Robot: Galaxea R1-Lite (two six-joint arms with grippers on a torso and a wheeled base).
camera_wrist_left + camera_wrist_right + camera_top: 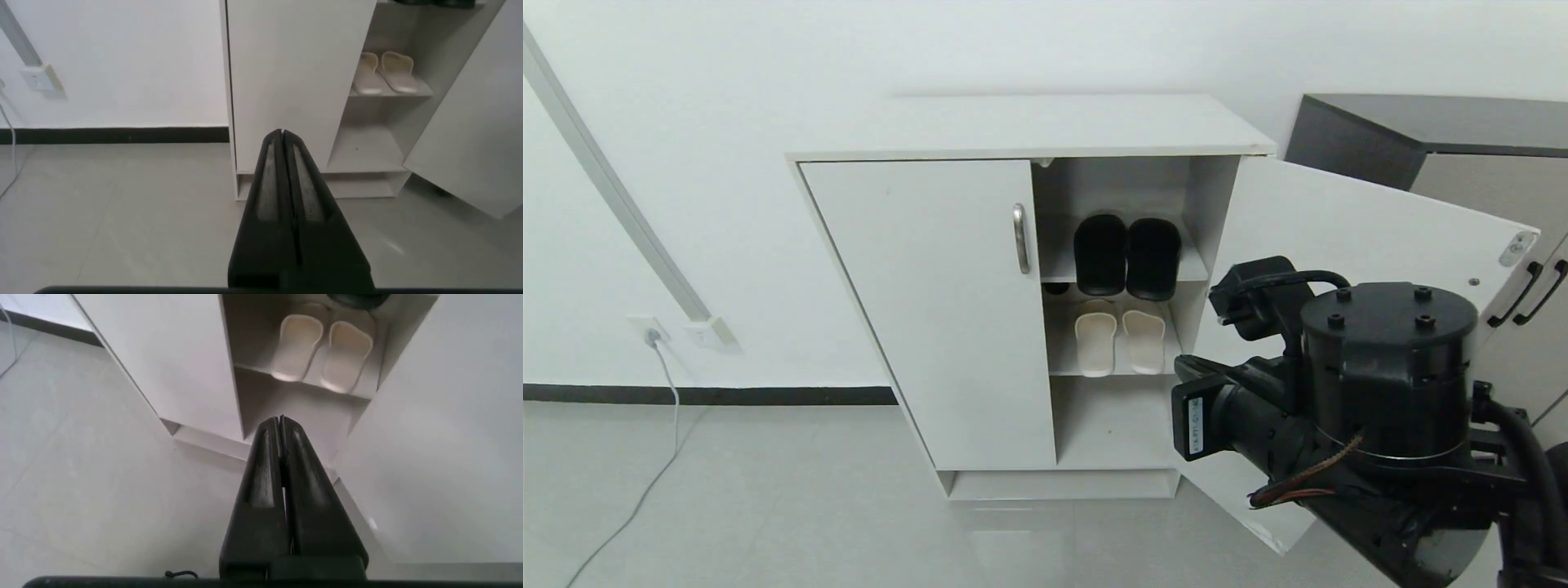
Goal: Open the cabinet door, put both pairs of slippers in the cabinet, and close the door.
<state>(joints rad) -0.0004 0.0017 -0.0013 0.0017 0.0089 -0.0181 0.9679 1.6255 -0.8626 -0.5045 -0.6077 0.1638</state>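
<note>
Cabinet (1029, 122) is standing with its right door (1339, 237) open, black slippers (1127, 257) shelved above cream slippers (1119, 341). I'm seeing left gripper (282, 135) and right gripper (282, 425) pinched together, empty, out front, apart from both pairs.

No text, number or sign can be read anywhere. A small white sticker (1195, 425) sits on the black box-shaped housing (1227, 420) of the right arm (1388, 367), at about five o'clock from the open compartment of the white two-door cabinet (1029, 126). Its dark print is too small to make out. The white square wall plate (709, 333), at nine o'clock from the cabinet, bears a faint mark that cannot be told either.
</note>
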